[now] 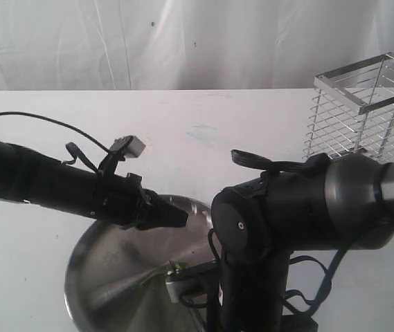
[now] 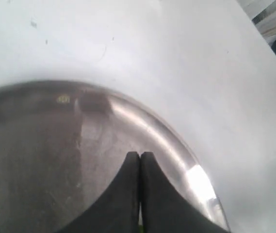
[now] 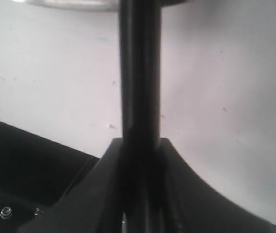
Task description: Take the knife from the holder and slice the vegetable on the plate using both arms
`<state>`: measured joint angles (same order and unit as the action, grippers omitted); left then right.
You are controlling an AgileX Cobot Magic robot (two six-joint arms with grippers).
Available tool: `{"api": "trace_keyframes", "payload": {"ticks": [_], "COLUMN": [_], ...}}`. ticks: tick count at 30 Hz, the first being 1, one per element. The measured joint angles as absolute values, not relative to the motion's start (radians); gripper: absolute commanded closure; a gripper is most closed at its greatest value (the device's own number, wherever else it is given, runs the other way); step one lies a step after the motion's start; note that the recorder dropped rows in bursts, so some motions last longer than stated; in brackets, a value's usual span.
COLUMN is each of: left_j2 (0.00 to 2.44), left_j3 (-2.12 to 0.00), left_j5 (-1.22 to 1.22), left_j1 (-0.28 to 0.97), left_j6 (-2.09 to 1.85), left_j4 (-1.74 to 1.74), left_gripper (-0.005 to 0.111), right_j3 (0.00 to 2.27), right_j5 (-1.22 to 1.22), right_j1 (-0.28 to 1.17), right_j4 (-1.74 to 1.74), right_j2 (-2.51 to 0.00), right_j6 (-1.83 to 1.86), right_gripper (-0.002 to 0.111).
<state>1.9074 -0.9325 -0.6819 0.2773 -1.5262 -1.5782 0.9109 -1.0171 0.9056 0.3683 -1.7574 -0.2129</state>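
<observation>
The right gripper (image 3: 140, 160) is clamping the knife (image 3: 139, 73), its handle running toward twelve o'clock; the left gripper (image 2: 140, 158) is hovering closed, empty, over the plate (image 2: 142, 121)

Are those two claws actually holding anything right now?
The right gripper clamps the knife by its dark handle. The left gripper looks shut over the plate, apparently empty.

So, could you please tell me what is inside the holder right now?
The holder looks empty through its wire grid: only white table shows behind the bars. Its lower part is hidden behind the right arm, and the knife is clamped in the right gripper.
</observation>
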Motion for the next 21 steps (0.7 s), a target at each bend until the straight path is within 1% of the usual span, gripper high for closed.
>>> {"api": "trace_keyframes", "payload": {"ticks": [5, 13, 21], "left_j2": [1.824, 1.702, 1.695], "left_j3": [-0.939, -0.939, -0.911], "left_j5": [-0.688, -0.687, -0.643], "left_j1": [0.245, 0.104, 0.093], "left_j6": [-1.521, -1.415, -1.399], "left_j4": [-1.570, -1.523, -1.508], "left_gripper": [0.107, 0.107, 0.107], "right_j3": [0.911, 0.911, 0.925], "right_j5": [-1.025, -1.004, -0.912], "right_j1": [0.906, 0.906, 0.906], "right_j4": [0.365, 0.461, 0.498], "right_j2": [-1.757, -1.757, -1.783], "right_j6": [-0.210, -0.119, -0.075], "right_gripper": [0.108, 0.108, 0.108]}}
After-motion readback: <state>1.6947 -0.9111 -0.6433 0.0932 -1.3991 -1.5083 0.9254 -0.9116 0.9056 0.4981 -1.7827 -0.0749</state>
